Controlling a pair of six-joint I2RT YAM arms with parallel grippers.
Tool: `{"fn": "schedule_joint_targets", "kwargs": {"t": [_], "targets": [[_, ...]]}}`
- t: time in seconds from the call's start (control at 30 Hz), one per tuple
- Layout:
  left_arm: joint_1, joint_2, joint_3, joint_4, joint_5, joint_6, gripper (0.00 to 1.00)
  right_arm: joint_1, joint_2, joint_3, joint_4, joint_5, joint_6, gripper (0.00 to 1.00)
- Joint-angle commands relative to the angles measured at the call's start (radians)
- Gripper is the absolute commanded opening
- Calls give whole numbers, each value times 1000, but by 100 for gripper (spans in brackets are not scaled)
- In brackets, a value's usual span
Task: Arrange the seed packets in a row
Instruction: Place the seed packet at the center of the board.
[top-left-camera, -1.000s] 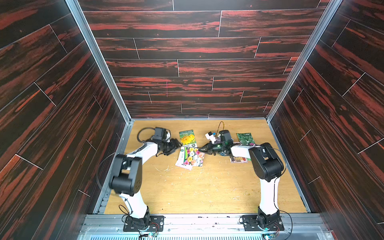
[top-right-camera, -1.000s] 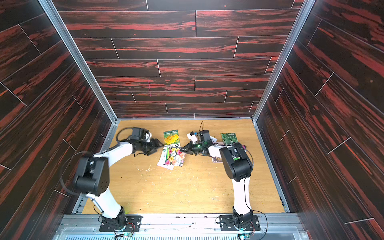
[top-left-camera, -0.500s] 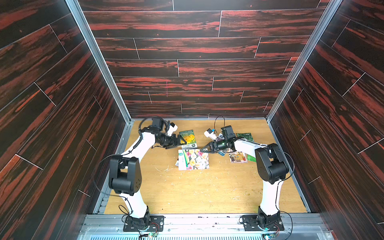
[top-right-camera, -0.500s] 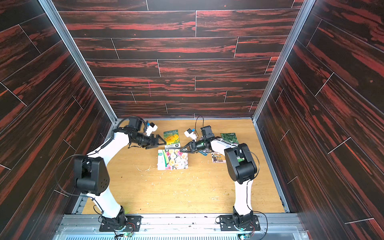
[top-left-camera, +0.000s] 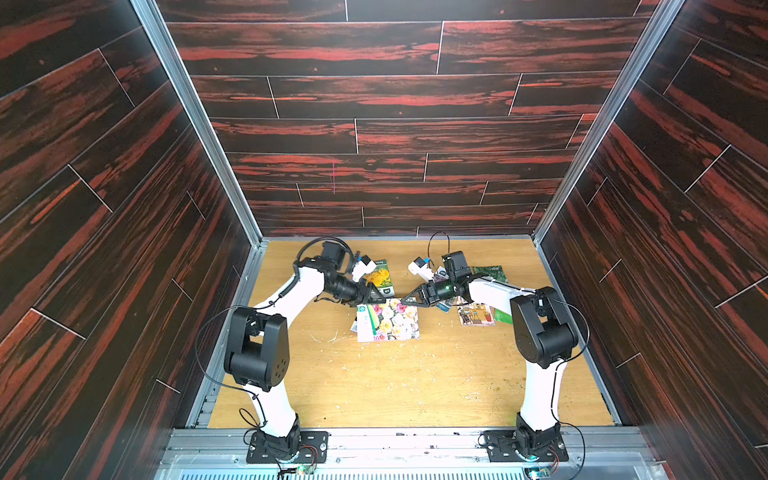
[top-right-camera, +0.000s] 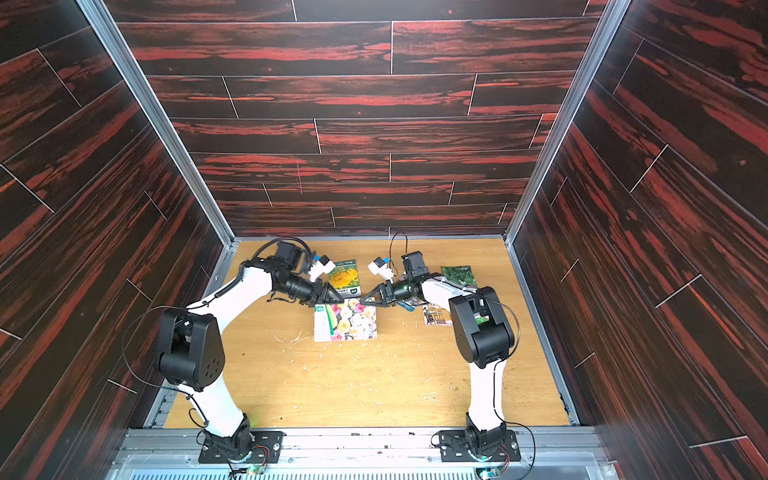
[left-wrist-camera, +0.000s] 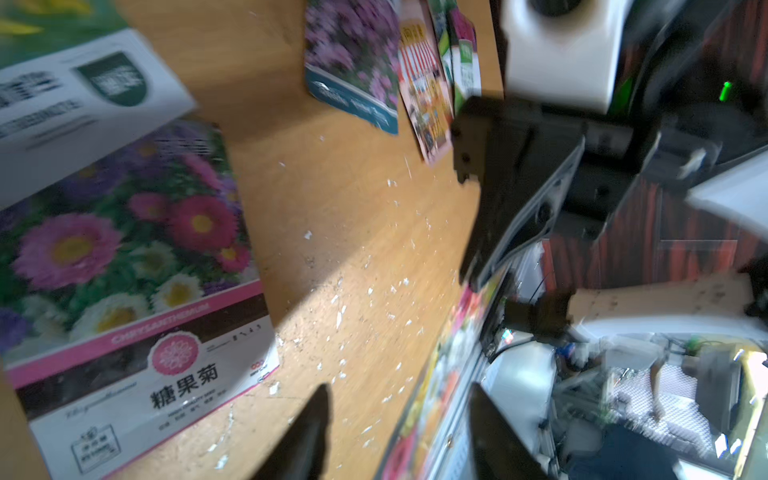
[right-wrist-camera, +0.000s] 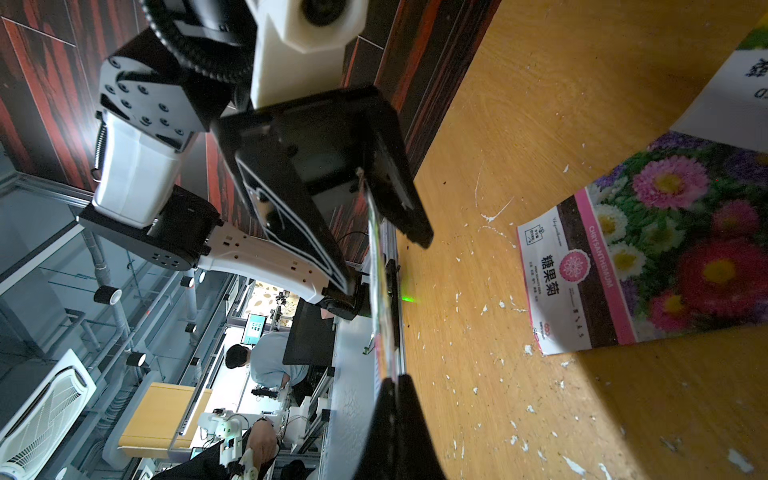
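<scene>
A pale wood-grain tabletop (top-left-camera: 374, 386) carries scattered white flecks (left-wrist-camera: 338, 309) (small, chip-like). Dark, red-streaked wood-pattern wall panels (top-left-camera: 374, 124) close in three sides, joined by aluminium corner posts (top-left-camera: 195, 124). Past the open front, the right wrist view shows a seated person (right-wrist-camera: 266, 361) and a white grilled appliance (right-wrist-camera: 45, 411).

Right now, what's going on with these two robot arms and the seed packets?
The right gripper has its jaws shut on one edge of a flat glossy packet printed with multicoloured flowers, holding it above the wooden table. The left gripper holds its jaws open around the same packet's edge, which looks like a handover. Other packets lie scattered, not yet in a row.
</scene>
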Motion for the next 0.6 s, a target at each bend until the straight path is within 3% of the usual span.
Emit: {"fn": "schedule_joint_targets", "kwargs": {"t": [0.0, 0.07, 0.2, 0.3, 0.4, 0.47, 0.57], "targets": [[-8, -24, 3, -60, 18, 33, 32, -4, -11, 26, 9, -19, 8, 0], [-13, -26, 3, -67, 22, 38, 28, -6, -11, 29, 14, -19, 13, 0], [-20, -42, 0, -56, 31, 31, 0, -15, -17, 32, 28, -14, 22, 0], [-23, -46, -14, -14, 3, -10, 0, -23, -15, 32, 63, -6, 56, 0], [-25, -99, -47, 79, -105, -120, 0, -44, -19, 13, 148, 84, 146, 49], [-25, -136, -92, 151, -224, -230, 0, -77, -30, -35, 269, 159, 262, 62], [-25, -225, -202, 273, -409, -407, 0, -123, -45, -146, 518, 223, 468, 67]]}}
